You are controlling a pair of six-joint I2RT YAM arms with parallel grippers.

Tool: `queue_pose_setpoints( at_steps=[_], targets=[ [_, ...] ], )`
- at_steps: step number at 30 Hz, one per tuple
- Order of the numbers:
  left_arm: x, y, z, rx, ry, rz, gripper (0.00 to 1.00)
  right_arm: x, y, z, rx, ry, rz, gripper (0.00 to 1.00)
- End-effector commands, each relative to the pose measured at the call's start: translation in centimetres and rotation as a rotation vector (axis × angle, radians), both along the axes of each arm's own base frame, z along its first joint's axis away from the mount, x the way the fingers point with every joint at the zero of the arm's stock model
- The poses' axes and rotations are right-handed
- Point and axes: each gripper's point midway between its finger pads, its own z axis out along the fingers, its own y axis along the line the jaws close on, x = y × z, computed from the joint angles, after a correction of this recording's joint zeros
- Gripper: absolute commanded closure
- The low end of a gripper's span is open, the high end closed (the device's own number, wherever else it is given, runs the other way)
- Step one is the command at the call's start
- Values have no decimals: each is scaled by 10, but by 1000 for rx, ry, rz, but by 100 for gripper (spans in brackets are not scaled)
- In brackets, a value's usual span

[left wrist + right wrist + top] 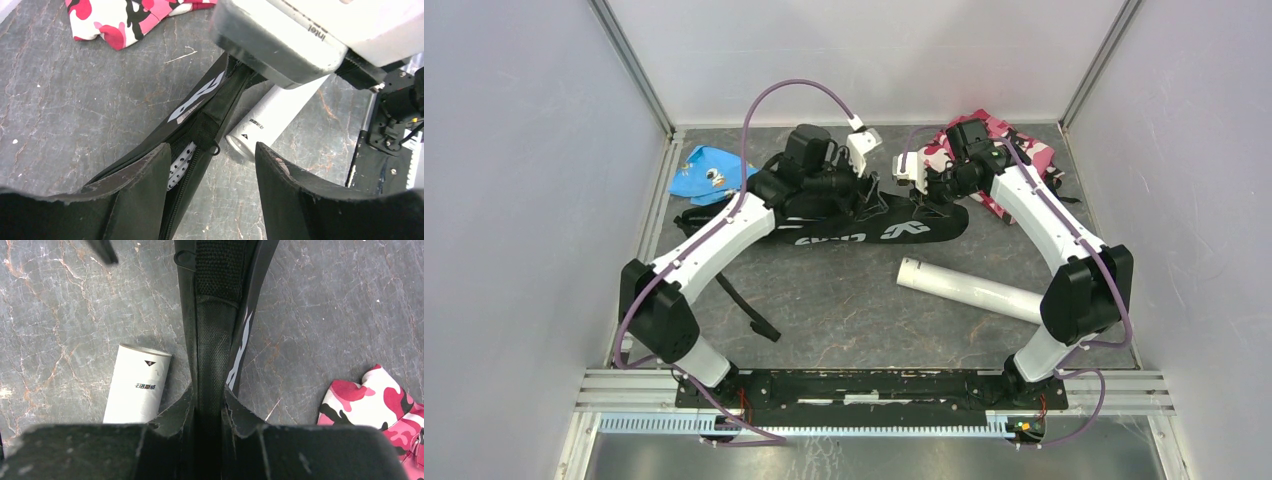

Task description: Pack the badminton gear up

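Grey table (844,300) under racket bag (894,228), white tube (969,290), pink cloth (1024,150), blue cloth (704,175)

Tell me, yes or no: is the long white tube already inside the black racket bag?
No, the white tube lies bare on the table beside the racket bag, wholly outside it.

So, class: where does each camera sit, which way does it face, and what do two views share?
Top external: above and behind the bases, looking down at the table; left arm and right arm show.
Left wrist: looking past the open left gripper along the racket bag; the right wrist camera shows.
Right wrist: looking down over the right gripper, clamped on the racket bag.
Shared: both wrist views show the white tube and pink cloth.
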Motion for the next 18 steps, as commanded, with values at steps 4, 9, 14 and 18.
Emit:
queue_pose_setpoints(
  at_steps=[4, 9, 14, 18],
  targets=[
    [16, -13, -11, 86, -168, 49, 34, 3, 11, 15, 73, -14, 25, 100],
    [18, -17, -20, 118, -179, 59, 38, 3, 10, 14, 69, -17, 24, 100],
    [23, -17, -22, 123, -189, 83, 45, 3, 9, 13, 68, -19, 23, 100],
    [24, -19, -25, 125, -185, 82, 49, 4, 8, 13, 68, -21, 23, 100]
  ],
)
